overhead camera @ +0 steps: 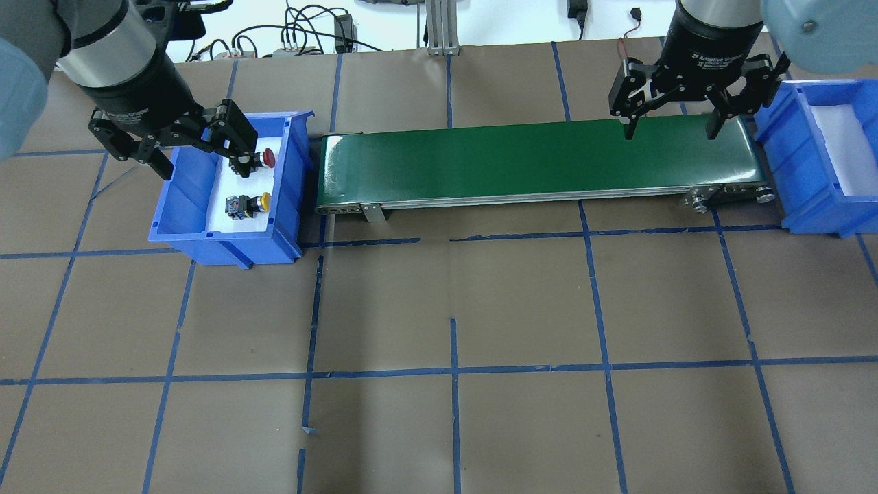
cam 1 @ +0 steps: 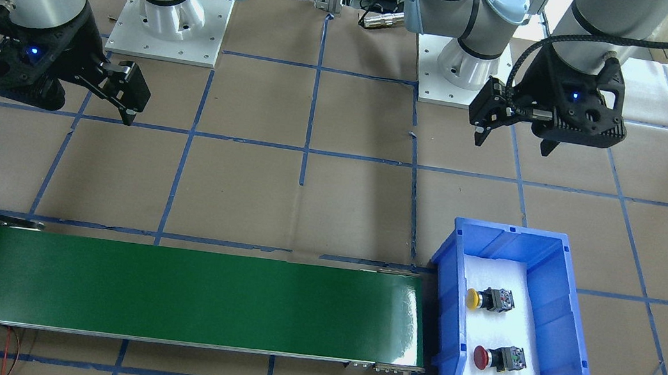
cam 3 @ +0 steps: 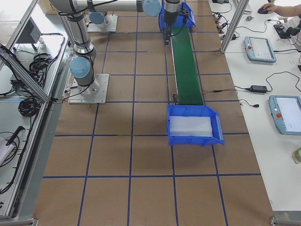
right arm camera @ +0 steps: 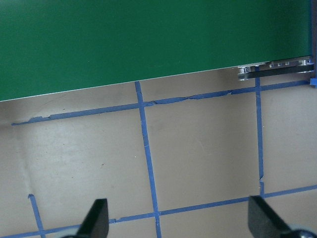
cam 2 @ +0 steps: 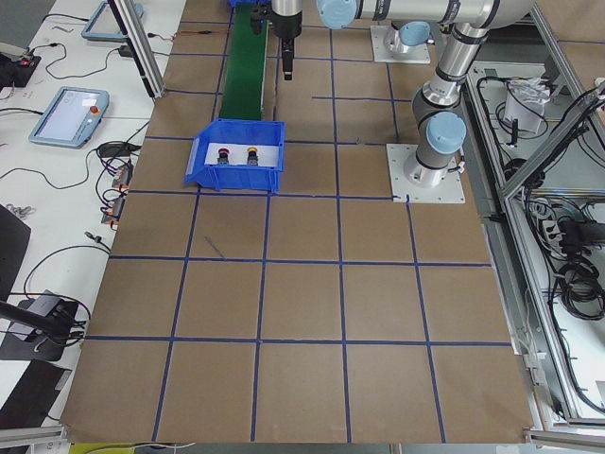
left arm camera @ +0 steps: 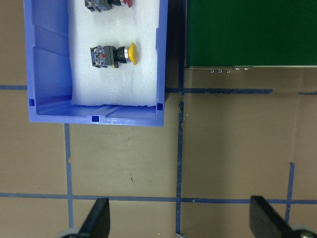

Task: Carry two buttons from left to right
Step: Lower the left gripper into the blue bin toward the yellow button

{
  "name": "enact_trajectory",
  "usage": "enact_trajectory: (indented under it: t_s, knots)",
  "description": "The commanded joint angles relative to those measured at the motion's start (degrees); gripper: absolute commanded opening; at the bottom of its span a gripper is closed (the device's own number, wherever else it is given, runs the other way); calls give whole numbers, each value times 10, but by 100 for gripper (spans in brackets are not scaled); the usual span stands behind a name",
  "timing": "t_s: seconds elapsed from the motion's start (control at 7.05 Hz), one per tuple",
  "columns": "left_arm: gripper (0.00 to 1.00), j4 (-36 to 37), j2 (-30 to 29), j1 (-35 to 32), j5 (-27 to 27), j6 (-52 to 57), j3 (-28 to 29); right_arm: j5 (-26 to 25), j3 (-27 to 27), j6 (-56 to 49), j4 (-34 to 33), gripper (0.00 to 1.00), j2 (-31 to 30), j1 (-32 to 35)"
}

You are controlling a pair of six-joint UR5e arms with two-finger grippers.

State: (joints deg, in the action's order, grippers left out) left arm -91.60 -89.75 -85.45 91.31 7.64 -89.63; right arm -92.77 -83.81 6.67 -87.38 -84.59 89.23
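Two buttons lie on white foam in the blue bin [overhead camera: 184,199] at the robot's left end of the belt. The yellow-capped button [overhead camera: 248,204] is nearer the robot and the red-capped button [overhead camera: 264,158] is farther; both also show in the front view, yellow [cam 1: 490,298] and red [cam 1: 500,359]. My left gripper [overhead camera: 200,161] is open and empty, above the bin's near side. In the left wrist view the yellow button [left arm camera: 114,54] is in full view and the red button [left arm camera: 106,4] is cut off at the top edge. My right gripper [overhead camera: 671,130] is open and empty above the belt's right end.
A green conveyor belt [overhead camera: 542,158] runs between the left bin and a second blue bin [overhead camera: 816,178] with white foam at the robot's right. The table [overhead camera: 453,309] is brown paper with a blue tape grid. Both arm bases stand behind the belt in the front view.
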Motion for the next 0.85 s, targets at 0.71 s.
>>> enact_trajectory:
  t_s: [0.71]
  knots:
    - [100,87,-110,50,6,476,-4,22,16,19,10,100,3,2]
